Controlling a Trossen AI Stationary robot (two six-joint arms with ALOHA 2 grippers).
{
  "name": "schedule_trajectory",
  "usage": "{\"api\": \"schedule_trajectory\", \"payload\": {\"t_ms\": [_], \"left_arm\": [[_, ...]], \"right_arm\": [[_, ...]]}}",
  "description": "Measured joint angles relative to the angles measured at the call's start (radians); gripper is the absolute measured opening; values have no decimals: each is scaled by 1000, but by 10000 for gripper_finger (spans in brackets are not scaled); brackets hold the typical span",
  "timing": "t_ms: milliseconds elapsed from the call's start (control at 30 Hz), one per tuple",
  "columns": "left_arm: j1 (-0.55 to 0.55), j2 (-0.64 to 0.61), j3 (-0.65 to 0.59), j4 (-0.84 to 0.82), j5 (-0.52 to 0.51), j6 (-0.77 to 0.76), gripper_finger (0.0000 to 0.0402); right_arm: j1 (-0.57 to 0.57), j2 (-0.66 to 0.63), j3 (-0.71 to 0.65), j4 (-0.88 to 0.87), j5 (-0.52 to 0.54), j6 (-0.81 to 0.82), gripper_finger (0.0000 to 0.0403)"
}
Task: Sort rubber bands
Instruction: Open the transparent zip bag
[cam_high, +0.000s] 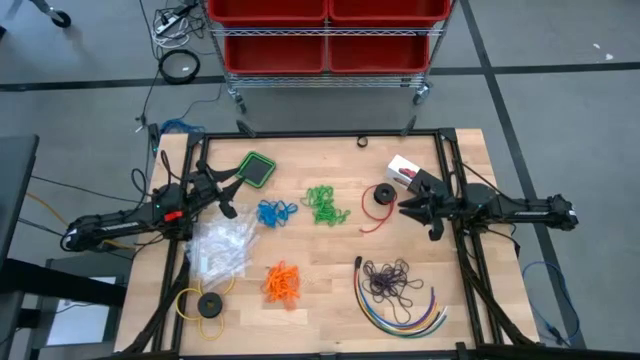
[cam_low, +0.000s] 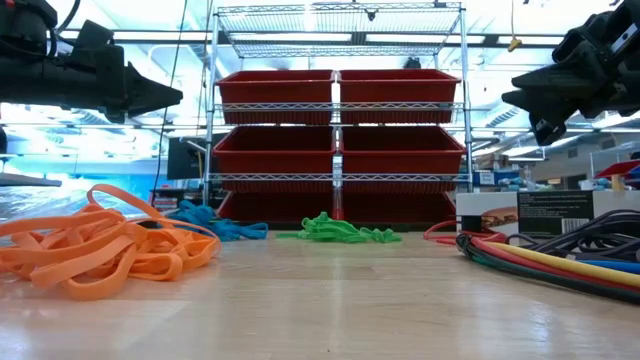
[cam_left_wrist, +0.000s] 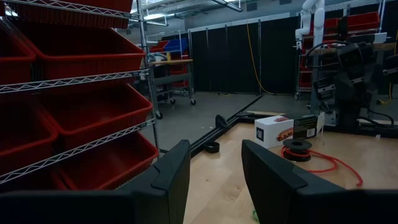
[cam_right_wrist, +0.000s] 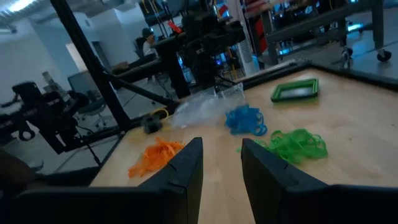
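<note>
The rubber bands lie in single-colour bunches on the wooden table: blue (cam_high: 276, 211), green (cam_high: 322, 204), orange (cam_high: 282, 283) and dark purple (cam_high: 388, 280). My left gripper (cam_high: 233, 190) hovers open above the table's left side, level, left of the blue bunch. My right gripper (cam_high: 408, 208) hovers open at the right side, level, right of the green bunch. Both hold nothing. In the right wrist view the open fingers (cam_right_wrist: 186, 168) frame the orange (cam_right_wrist: 157, 155), blue (cam_right_wrist: 245, 119) and green (cam_right_wrist: 297, 144) bunches.
A clear plastic bag (cam_high: 222, 246) lies at the left. A green lid (cam_high: 258, 169), a red wire spool (cam_high: 381, 197) and a white box (cam_high: 403, 169) sit farther back. Coloured cables (cam_high: 400, 310) curve at the near right, a yellow ring with black disc (cam_high: 205, 304) near left.
</note>
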Motion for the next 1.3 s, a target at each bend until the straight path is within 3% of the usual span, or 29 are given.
{"api": "schedule_trajectory", "payload": {"t_ms": [167, 300, 400, 533, 667, 800, 933, 1133, 1300], "left_arm": [[0, 0, 0, 0, 0, 0, 152], [0, 0, 0, 0, 0, 0, 152], [0, 0, 0, 0, 0, 0, 152], [0, 0, 0, 0, 0, 0, 152], [0, 0, 0, 0, 0, 0, 152], [0, 0, 0, 0, 0, 0, 152], [0, 0, 0, 0, 0, 0, 152], [0, 0, 0, 0, 0, 0, 152], [0, 0, 0, 0, 0, 0, 152]], "right_arm": [[0, 0, 0, 91, 2, 0, 100], [0, 0, 0, 177, 110, 92, 100], [0, 42, 0, 382, 164, 36, 100], [0, 201, 46, 777, 124, -133, 102], [0, 469, 254, 780, 54, -211, 114], [1, 770, 545, 646, -13, -277, 130], [0, 993, 854, 320, -10, -357, 139], [0, 1270, 1246, -208, 120, -450, 137], [-19, 1435, 1426, -493, 218, -454, 138]]}}
